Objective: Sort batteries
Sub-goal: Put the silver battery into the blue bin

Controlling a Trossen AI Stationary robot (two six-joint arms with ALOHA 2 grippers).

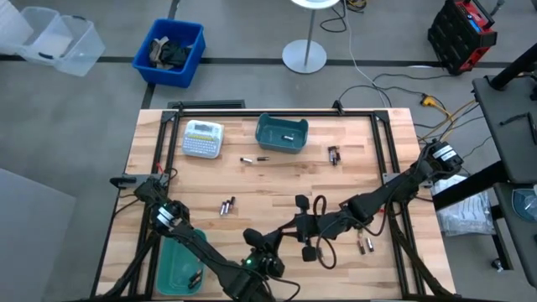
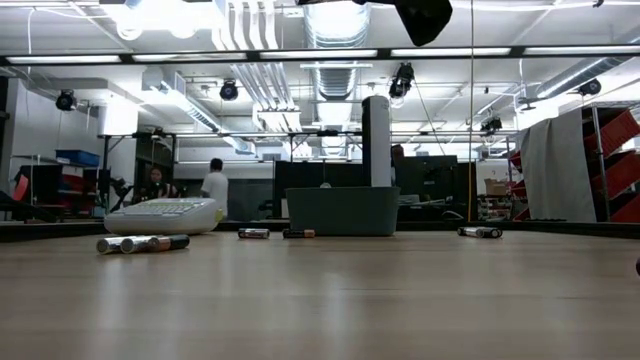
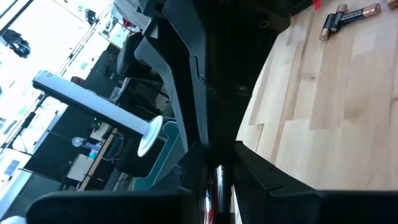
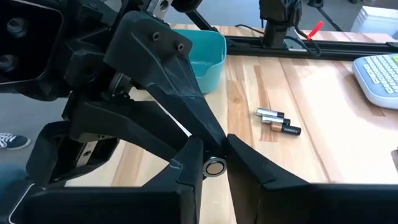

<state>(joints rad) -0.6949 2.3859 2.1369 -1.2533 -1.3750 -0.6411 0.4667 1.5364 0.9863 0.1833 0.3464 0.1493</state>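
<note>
Batt. half-hidden btwn grippers

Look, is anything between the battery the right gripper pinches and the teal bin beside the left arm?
Yes. The left arm itself sits right against the battery in the right gripper, with that teal bin behind it.

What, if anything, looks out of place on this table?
Nothing looks spilled or damaged. The one stray is the white label-maker beside the far teal bin. Loose batteries lie scattered in small groups. Near the table's front, the right gripper pinches one battery, with the left arm close by.
</note>
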